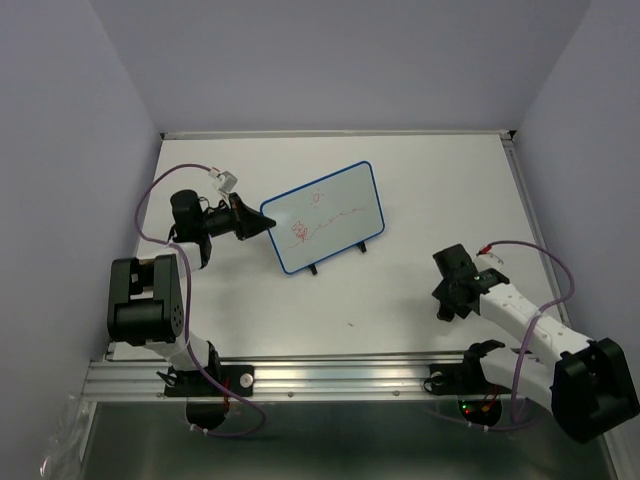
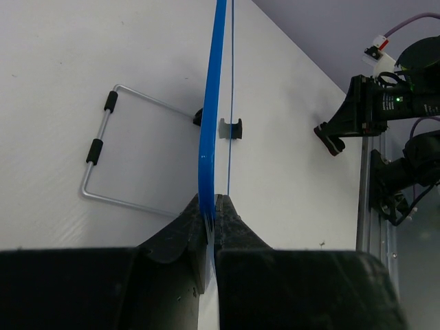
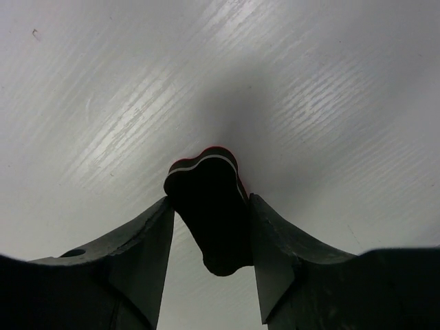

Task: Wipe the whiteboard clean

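Note:
The whiteboard point(image 1: 330, 212), blue-framed with red scribbles, stands tilted on small black feet at the table's middle. My left gripper point(image 1: 260, 226) is shut on its left edge. In the left wrist view the blue frame point(image 2: 210, 124) runs edge-on between the closed left gripper point(image 2: 214, 204). My right gripper point(image 1: 449, 295) is low over the table at the right, well apart from the board. In the right wrist view the right gripper point(image 3: 210, 198) is closing on a small black eraser point(image 3: 206, 180) with a red and white layer, resting on the table.
A bent wire stand point(image 2: 103, 155) with black sleeves sticks out from the back of the board. The metal rail point(image 1: 330, 378) runs along the near edge. Grey walls point(image 1: 90, 120) close in on three sides. The right arm point(image 2: 375, 103) shows beyond the board.

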### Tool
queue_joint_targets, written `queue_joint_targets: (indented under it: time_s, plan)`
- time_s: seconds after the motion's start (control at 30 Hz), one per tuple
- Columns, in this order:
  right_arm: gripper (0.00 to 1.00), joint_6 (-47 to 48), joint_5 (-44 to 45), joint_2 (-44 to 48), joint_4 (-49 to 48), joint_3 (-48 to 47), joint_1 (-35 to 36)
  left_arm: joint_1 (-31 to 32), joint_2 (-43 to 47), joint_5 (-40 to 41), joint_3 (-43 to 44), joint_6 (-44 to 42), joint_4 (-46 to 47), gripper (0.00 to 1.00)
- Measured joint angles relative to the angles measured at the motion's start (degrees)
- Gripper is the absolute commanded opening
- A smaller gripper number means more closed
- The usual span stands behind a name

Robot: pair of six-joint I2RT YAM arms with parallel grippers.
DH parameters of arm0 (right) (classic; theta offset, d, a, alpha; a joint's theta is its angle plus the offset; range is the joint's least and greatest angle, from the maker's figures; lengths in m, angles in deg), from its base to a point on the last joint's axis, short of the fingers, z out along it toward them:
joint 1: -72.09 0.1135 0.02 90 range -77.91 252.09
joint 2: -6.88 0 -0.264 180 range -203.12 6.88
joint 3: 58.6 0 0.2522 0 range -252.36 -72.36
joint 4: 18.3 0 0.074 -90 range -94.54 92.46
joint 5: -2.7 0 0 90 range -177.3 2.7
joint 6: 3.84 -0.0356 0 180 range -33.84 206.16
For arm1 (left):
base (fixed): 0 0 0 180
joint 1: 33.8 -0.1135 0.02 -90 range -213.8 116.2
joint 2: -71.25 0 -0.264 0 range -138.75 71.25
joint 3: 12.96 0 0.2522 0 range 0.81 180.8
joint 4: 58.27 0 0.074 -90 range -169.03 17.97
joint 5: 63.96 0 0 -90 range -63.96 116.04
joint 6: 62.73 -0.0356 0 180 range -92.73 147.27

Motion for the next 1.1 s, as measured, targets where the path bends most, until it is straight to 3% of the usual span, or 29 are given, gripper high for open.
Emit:
queue_joint_targets:
  time_s: [0.27,0.47,0.8,1.1]
  plan:
    - [0.23,2.3,-0.2,-1.6,-1.2,-0.2,0.0,0.0,-0.7,-0.5,1.1,-0.9,-1.9,0.00]
    - [0.02,9.7,-2.6,-1.8,-4.8,-0.4,0.0,0.0,-1.0,-0.8,1.7,-1.2,-2.6,0.00]
    - [0.01,29.2,-18.8,1.0,-26.9,-1.7,3.1,0.0,-2.4,-1.6,3.0,-1.1,-3.3,0.00]
    - [0.01,44.3,-20.1,-16.0,-54.4,-14.8,14.9,0.0,-2.5,-1.3,3.4,-0.6,-3.7,0.00]
